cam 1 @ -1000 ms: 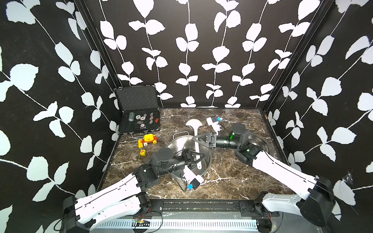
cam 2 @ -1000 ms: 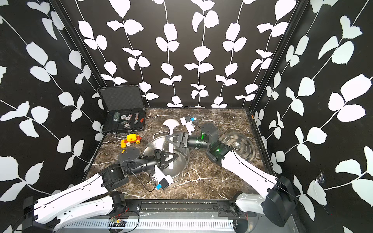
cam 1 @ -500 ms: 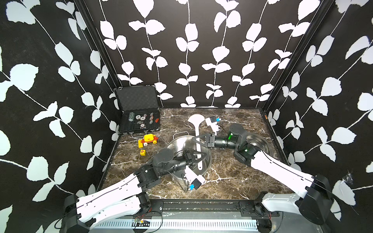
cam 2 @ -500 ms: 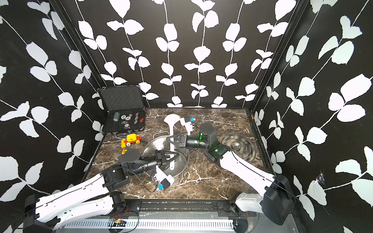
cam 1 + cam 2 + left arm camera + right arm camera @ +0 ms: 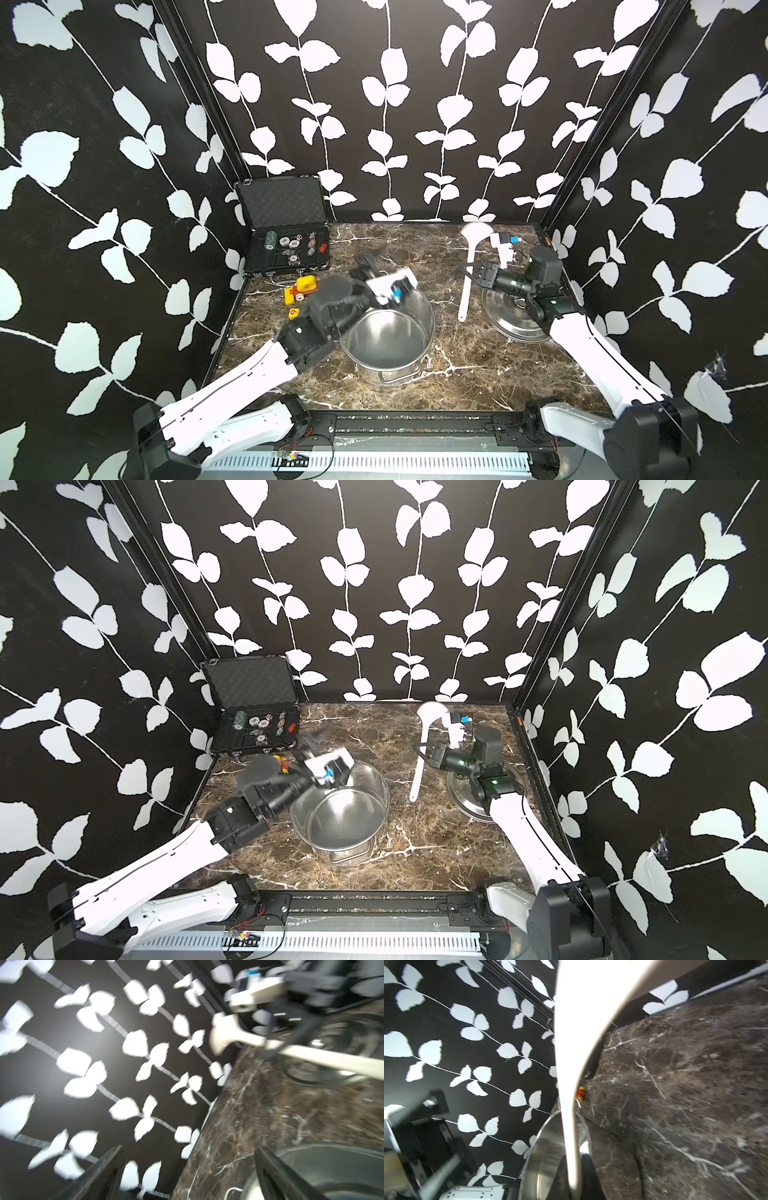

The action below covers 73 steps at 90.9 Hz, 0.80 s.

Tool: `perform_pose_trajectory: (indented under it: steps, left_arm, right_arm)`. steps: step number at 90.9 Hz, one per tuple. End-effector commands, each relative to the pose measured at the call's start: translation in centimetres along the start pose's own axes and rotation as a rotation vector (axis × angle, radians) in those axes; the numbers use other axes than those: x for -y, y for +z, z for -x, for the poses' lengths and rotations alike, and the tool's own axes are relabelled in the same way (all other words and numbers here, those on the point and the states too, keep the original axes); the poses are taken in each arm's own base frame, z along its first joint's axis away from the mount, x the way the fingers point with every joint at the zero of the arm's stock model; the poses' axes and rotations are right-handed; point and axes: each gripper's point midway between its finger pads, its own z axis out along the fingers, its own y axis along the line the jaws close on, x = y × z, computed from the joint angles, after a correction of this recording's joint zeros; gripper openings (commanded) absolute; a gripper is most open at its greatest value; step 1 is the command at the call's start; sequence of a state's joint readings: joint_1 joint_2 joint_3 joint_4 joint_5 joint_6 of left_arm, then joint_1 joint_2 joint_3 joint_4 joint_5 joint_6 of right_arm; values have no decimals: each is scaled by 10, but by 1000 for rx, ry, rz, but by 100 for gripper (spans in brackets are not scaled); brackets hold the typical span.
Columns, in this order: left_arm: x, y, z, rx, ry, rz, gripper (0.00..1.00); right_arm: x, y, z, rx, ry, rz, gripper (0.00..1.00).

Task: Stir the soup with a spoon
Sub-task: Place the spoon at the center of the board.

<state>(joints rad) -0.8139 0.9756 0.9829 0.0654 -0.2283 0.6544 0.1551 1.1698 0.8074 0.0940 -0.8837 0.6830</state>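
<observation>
Right gripper (image 5: 471,272) pinching spoon (image 5: 465,291) mid-handle beside pot (image 5: 386,365), cup end away; left gripper (image 5: 365,266) spread, empty; slim handle may pivot when reoriented.

The walls (image 5: 374,104) are covered in black, patterned with white leaves on thin white vines. The bench (image 5: 457,365) is finished in dark brown marble, streaked with white veins. The spoon (image 5: 467,282) is coloured plain white. The pot (image 5: 430,328) and the lid (image 5: 505,320) are seen in bare silvery steel. The case (image 5: 282,208) is lined in black. A toy (image 5: 305,286) is painted yellow and red; a yellow cube (image 5: 293,312) is marked in red. The left arm (image 5: 232,382) and the right arm (image 5: 602,357) are clad in white, with black joints.
</observation>
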Motion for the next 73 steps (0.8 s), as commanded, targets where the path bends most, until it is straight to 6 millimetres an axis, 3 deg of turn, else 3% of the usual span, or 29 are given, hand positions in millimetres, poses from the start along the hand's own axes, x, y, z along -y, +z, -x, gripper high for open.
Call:
perform_pose_trajectory:
  steps: [1,6,12,24,31,45,70,73]
  left_arm:
    - [-66,-11,-50,-232,-400,261,99]
    - [-85,-19,-79,-321,-476,359,99]
    - [-94,-30,-116,-414,-566,451,99]
    - [-93,-56,-187,-567,-702,592,99]
    - [-90,-74,-219,-633,-738,676,99]
    - [-87,-102,-251,-692,-753,804,99]
    - [-69,-113,-297,-815,-736,861,99]
    - [-67,-113,-302,-828,-733,868,99]
  right_arm:
    - [38,5,-31,-74,-15,-8,0]
    - [60,11,-43,-99,-2,-37,0]
    - [83,20,-58,-126,39,-51,0]
    - [113,39,-80,-156,113,-28,0]
    - [118,49,-89,-172,109,-17,0]
    - [134,67,-115,-247,137,-14,0]
    - [158,69,-135,-287,175,-84,0]
    - [161,68,-136,-291,174,-101,7]
